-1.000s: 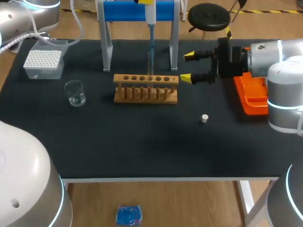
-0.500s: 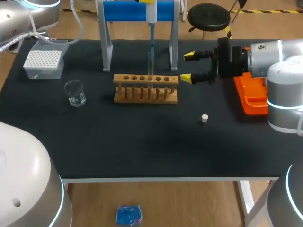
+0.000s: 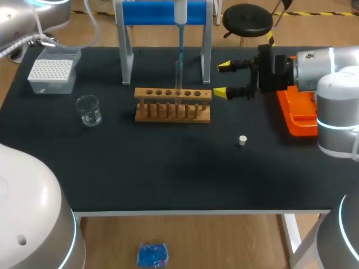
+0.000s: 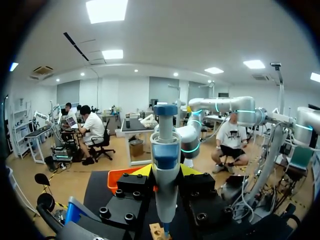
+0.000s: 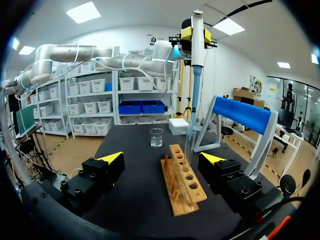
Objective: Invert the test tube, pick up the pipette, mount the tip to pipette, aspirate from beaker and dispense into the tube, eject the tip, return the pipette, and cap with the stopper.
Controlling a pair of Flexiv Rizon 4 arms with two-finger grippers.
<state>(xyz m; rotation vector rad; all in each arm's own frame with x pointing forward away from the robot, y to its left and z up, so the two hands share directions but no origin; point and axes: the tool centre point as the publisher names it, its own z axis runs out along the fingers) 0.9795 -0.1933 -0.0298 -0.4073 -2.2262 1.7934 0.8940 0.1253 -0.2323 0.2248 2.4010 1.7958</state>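
My left gripper (image 4: 166, 171) is shut on the white and blue pipette (image 4: 165, 150), held upright above the wooden rack (image 3: 173, 104). The pipette (image 3: 180, 33) reaches down so that its tip enters a clear test tube (image 5: 189, 142) standing in the rack. In the head view the left gripper itself is out of sight. To the right of the rack's end my right gripper (image 3: 221, 79) is open and empty, and its wrist view looks along the rack (image 5: 182, 185). The glass beaker (image 3: 88, 110) stands to the left, and the small white stopper (image 3: 242, 140) lies in front right.
A clear tip box (image 3: 51, 73) sits at the back left. The pipette stand (image 3: 162, 12), with a blue bar and white legs, straddles the space behind the rack. An orange tray (image 3: 297, 112) lies under my right arm at the right edge.
The pipette and my left arm have risen a little over the rack. My right arm, the beaker and the stopper have stayed put.
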